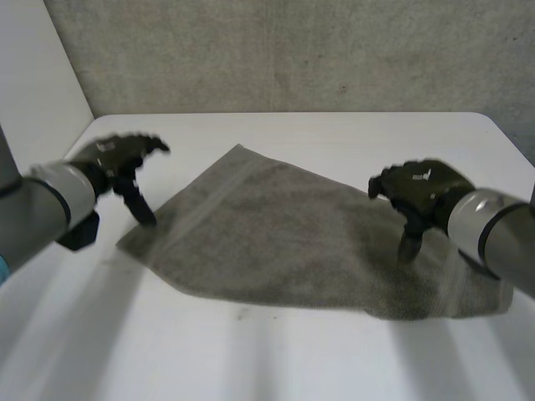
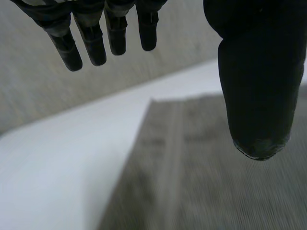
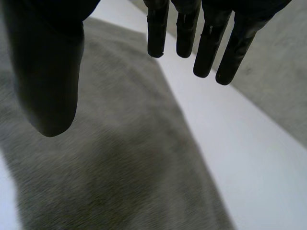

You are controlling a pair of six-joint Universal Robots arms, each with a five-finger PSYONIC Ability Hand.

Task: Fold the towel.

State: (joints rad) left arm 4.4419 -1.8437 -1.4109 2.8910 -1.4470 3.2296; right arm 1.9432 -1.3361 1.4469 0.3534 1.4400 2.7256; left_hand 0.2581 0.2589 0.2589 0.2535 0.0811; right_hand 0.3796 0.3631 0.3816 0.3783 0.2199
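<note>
A grey-brown towel (image 1: 292, 238) lies spread on the white table (image 1: 251, 359), folded into a slanted shape with a stitched band near its left edge. My left hand (image 1: 117, 159) hovers open above the towel's left corner, its fingers (image 2: 86, 43) straight and its thumb (image 2: 256, 96) apart from them over the towel (image 2: 206, 177). My right hand (image 1: 418, 190) stands open above the towel's right end, thumb pointing down at the cloth. In the right wrist view the fingers (image 3: 211, 43) and thumb (image 3: 48, 81) hang spread over the towel (image 3: 115, 163), holding nothing.
A grey wall (image 1: 292, 50) rises behind the table. White tabletop runs along the front edge and past the towel's far side (image 1: 359, 134).
</note>
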